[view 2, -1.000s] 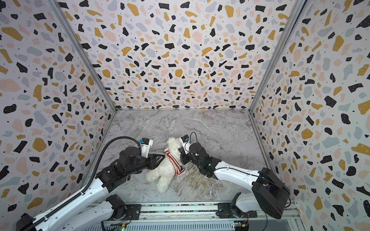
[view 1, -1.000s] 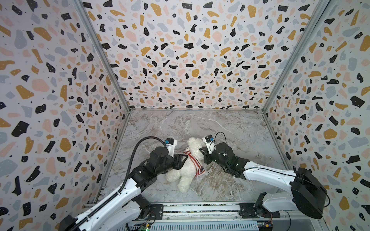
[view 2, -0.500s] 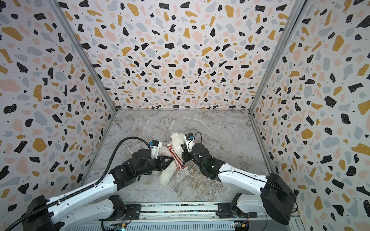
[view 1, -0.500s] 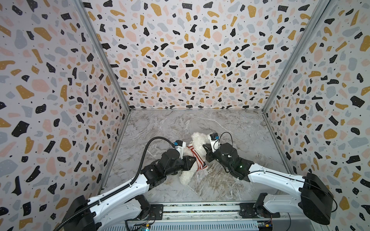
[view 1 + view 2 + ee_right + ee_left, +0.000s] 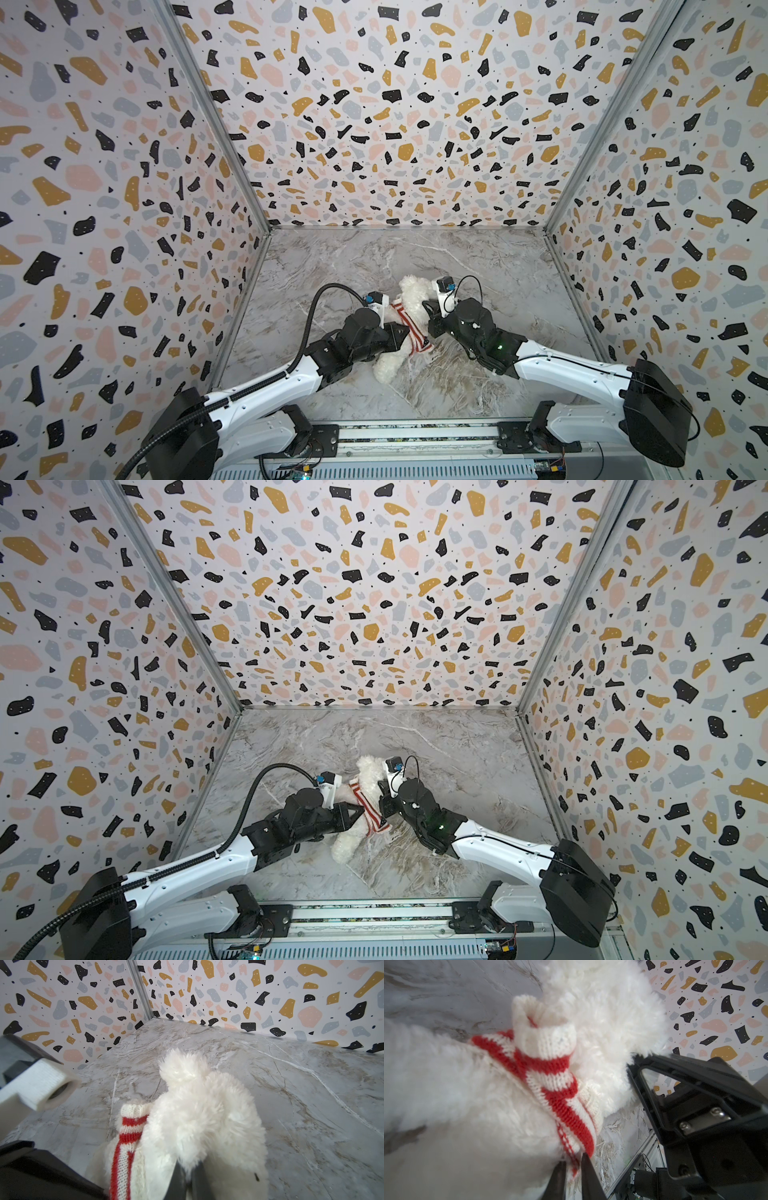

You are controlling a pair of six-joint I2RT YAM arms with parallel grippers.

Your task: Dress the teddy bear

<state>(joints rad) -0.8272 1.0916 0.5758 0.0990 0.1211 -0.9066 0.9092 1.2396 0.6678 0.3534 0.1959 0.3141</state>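
The teddy bear (image 5: 412, 291) (image 5: 368, 771), fluffy and cream-white, lies on the marble floor between both arms. A red-and-white striped sweater (image 5: 410, 329) (image 5: 369, 810) is bunched round its neck and chest, with one white-cuffed sleeve (image 5: 544, 1028) sticking out empty. My left gripper (image 5: 574, 1160) (image 5: 404, 333) is shut on the sweater's lower edge (image 5: 577, 1140). My right gripper (image 5: 188, 1165) (image 5: 427, 309) is shut on fur at the side of the bear's head (image 5: 204, 1118). The bear's face is hidden.
Patterned walls close the marble floor (image 5: 478, 266) on three sides. The metal rail (image 5: 415, 432) with both arm bases runs along the front. In the left wrist view the right arm's black gripper body (image 5: 691, 1105) sits close beside the bear's head.
My left gripper has pushed in to the right against the bear and closed on the sweater's edge. The right gripper has kept its hold, and the bear has shifted slightly.
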